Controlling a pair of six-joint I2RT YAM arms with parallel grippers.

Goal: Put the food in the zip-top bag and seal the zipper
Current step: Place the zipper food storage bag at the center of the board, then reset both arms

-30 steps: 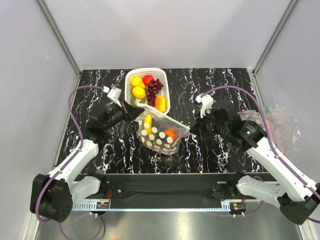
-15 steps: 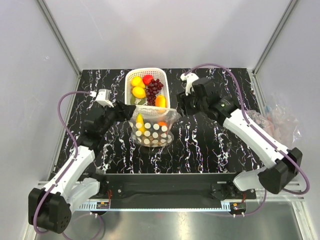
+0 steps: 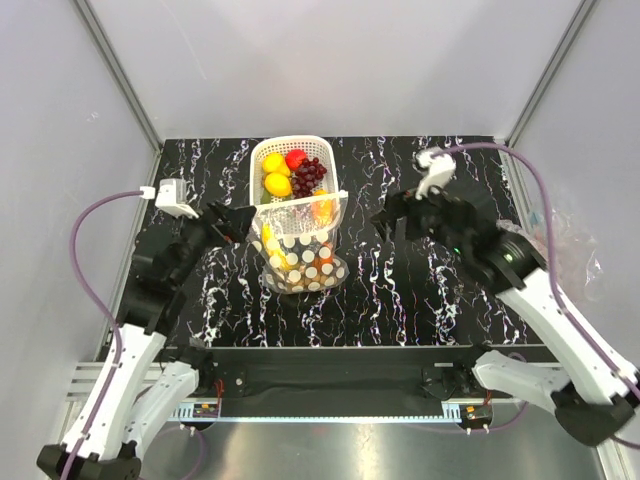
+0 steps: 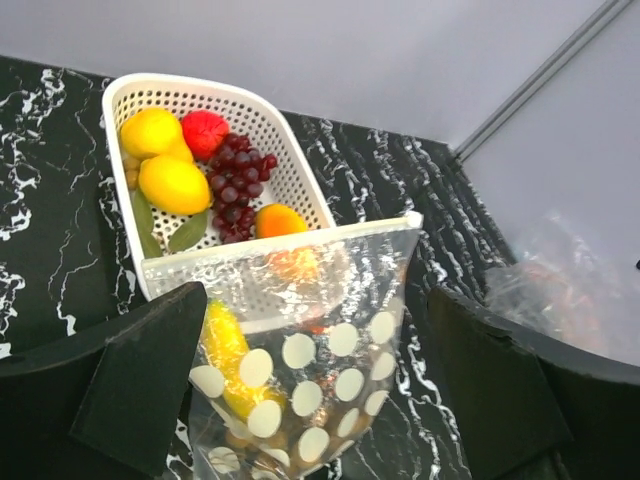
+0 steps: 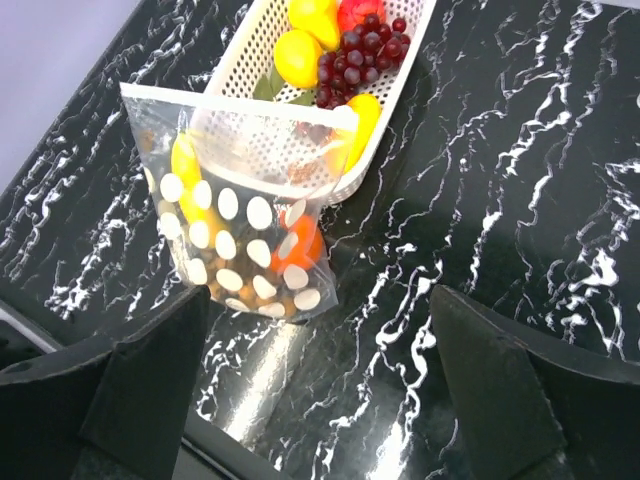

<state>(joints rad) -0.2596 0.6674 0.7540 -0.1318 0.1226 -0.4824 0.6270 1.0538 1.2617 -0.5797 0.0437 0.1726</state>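
Note:
The clear zip-top bag (image 3: 298, 250) with white dots stands upright against the near end of the white basket (image 3: 262, 152). Inside the bag I see a yellow banana (image 4: 225, 345) and an orange (image 5: 305, 245). Its white zipper strip (image 4: 280, 255) runs straight along the top. Two lemons (image 3: 275, 176), a strawberry (image 3: 296, 158), purple grapes (image 3: 308, 176) and an orange-yellow fruit (image 4: 280, 220) lie in the basket. My left gripper (image 3: 240, 222) is open just left of the bag, apart from it. My right gripper (image 3: 388, 222) is open to the bag's right, well apart.
The table (image 3: 450, 290) is black marble with white veins, and grey walls close it in on three sides. A crumpled clear plastic heap (image 3: 562, 240) lies beyond the table's right edge, also seen from the left wrist as a plastic heap (image 4: 560, 290).
Both grippers opened and let go of the bag's top corners, then drew back to either side. The bag went from tilted to standing upright against the basket.

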